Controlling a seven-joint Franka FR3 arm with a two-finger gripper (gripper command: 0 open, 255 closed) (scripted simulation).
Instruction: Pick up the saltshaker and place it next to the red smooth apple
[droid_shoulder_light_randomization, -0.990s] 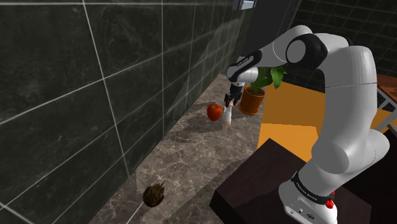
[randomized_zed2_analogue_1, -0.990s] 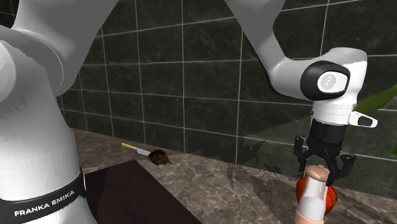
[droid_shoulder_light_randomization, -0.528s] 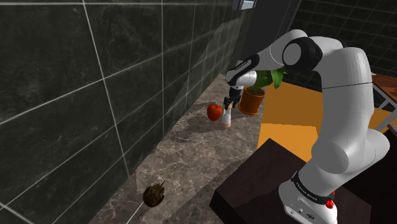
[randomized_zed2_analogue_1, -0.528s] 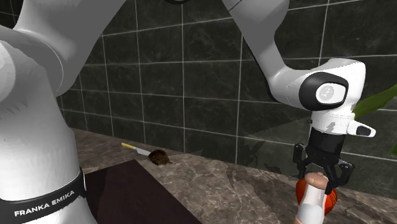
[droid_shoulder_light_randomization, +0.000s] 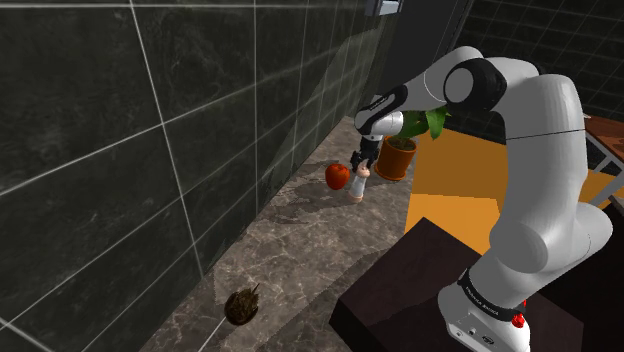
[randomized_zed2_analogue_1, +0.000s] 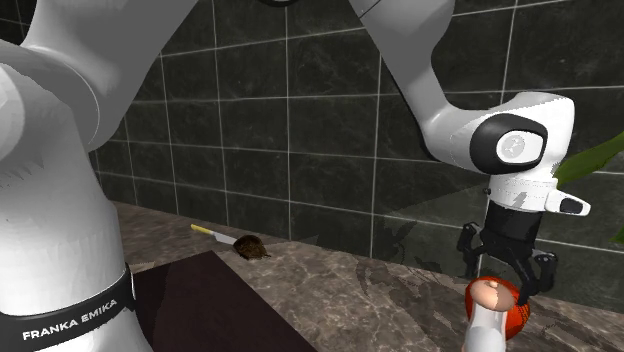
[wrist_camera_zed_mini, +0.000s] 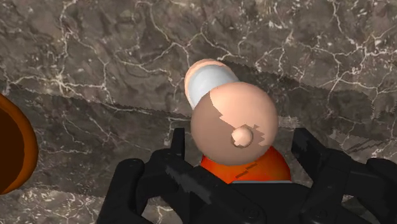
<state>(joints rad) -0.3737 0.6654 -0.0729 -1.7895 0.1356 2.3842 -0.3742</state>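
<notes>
count: one saltshaker (randomized_zed2_analogue_1: 484, 322) standing on worktop (droid_shoulder_light_randomization: 300, 250) just beside one red apple (droid_shoulder_light_randomization: 338, 175), its cap between two spread fingers (wrist_camera_zed_mini: 178, 149), unclasped; one potted plant (droid_shoulder_light_randomization: 398, 152) near.

The arm (droid_shoulder_light_randomization: 540, 150) was smooth glossy white, built of rounded tubular links with dark, near-black joints between them. A black band (randomized_zed2_analogue_1: 65, 325) round the base link carried FRANKA EMIKA in white capitals. The wrist joint showed a black ring round a pale grey cap (randomized_zed2_analogue_1: 515, 146). A small red button (droid_shoulder_light_randomization: 518, 320) sat low on the base. The gripper (randomized_zed2_analogue_1: 506, 282) was all black and angular, under a white hand block
</notes>
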